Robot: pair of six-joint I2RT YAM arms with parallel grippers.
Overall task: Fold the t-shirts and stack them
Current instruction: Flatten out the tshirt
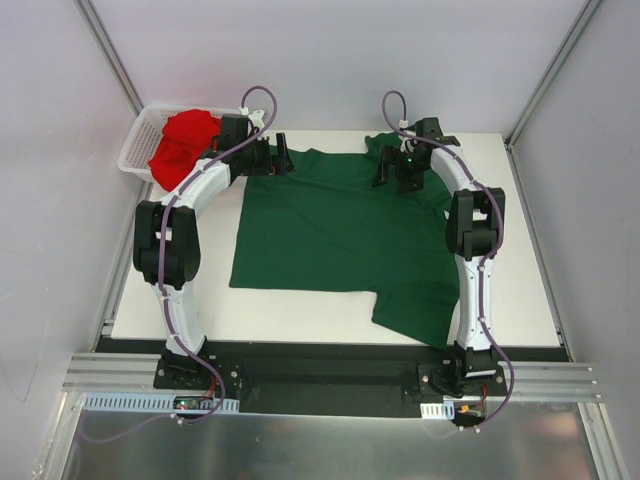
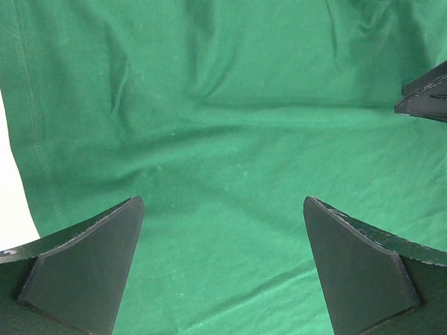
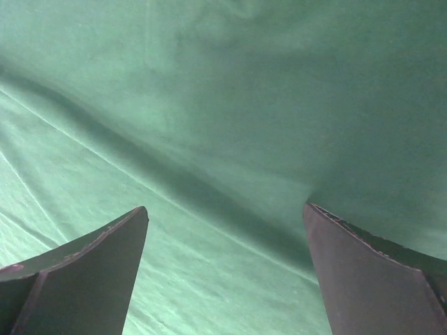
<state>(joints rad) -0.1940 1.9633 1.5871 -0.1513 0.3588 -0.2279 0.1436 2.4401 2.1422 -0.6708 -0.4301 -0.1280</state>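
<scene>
The dark green t-shirt (image 1: 330, 235) lies spread out over the white table (image 1: 300, 312), with one sleeve hanging toward the near right edge. The red t-shirt (image 1: 183, 145) is crumpled in the white mesh basket (image 1: 134, 155) at the far left. My left gripper (image 1: 281, 157) hovers open over the green shirt's far left edge; in the left wrist view the gripper (image 2: 223, 202) has only green cloth (image 2: 230, 139) under it. My right gripper (image 1: 394, 172) is open over the shirt's far right part; the gripper (image 3: 227, 208) frames a creased fold (image 3: 174, 181), holding nothing.
The basket stands on the table's far left corner. Metal frame posts and grey walls close in both sides. A black finger of the right gripper (image 2: 426, 98) shows at the right edge of the left wrist view. Bare table (image 2: 10, 202) shows at that view's left edge.
</scene>
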